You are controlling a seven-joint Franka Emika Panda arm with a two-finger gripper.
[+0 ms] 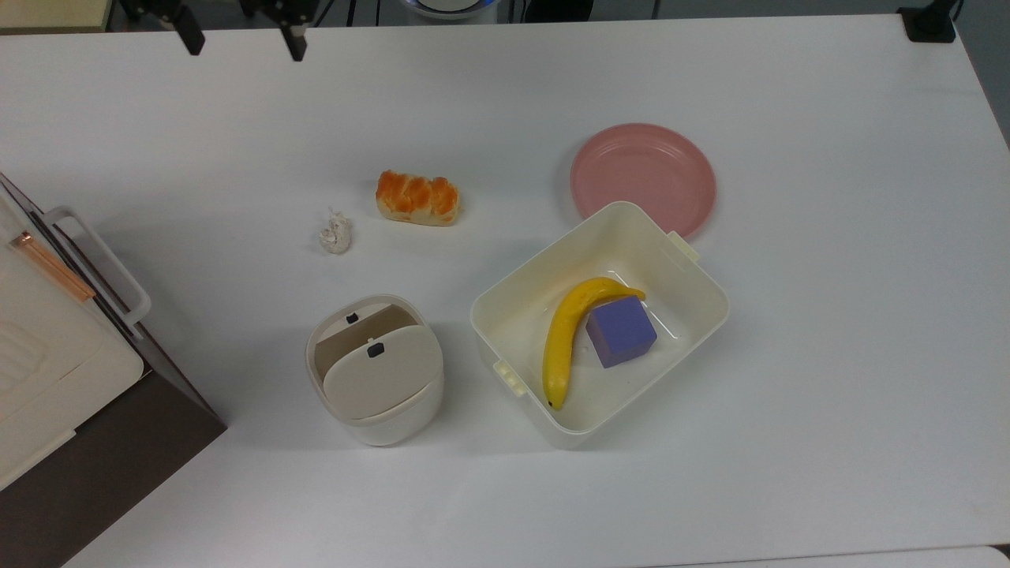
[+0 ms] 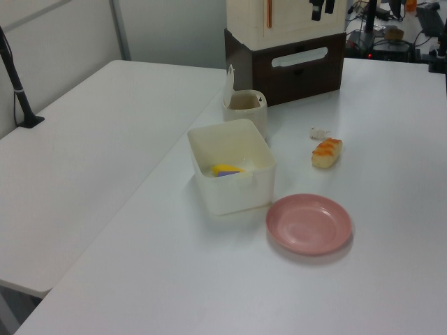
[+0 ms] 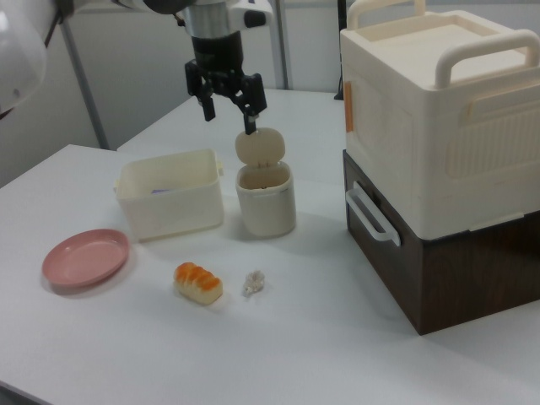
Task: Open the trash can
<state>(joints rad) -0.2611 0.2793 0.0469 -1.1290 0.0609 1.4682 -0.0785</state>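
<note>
The trash can [image 1: 375, 410] is a small cream bin on the white table, in the lower left of the top view. Its beige lid [image 1: 383, 379] is tilted up and the brown inside shows behind it. In the right view the lid [image 3: 260, 148] stands upright over the trash can [image 3: 266, 202]. In the left view the trash can [image 2: 246, 108] sits in front of the appliance. My gripper [image 1: 243, 39] is open and holds nothing. It hangs far from the can at the top view's upper left. In the right view the gripper [image 3: 228, 114] hangs above and to the left of the lid.
A cream tub [image 1: 517, 276] right of the can holds a banana [image 1: 564, 335] and a purple cube [image 1: 621, 331]. A pink plate [image 1: 643, 177], a bread roll [image 1: 417, 197] and a crumpled paper ball [image 1: 335, 234] lie on the table. A large white-and-brown appliance [image 1: 47, 371] fills the top view's left edge.
</note>
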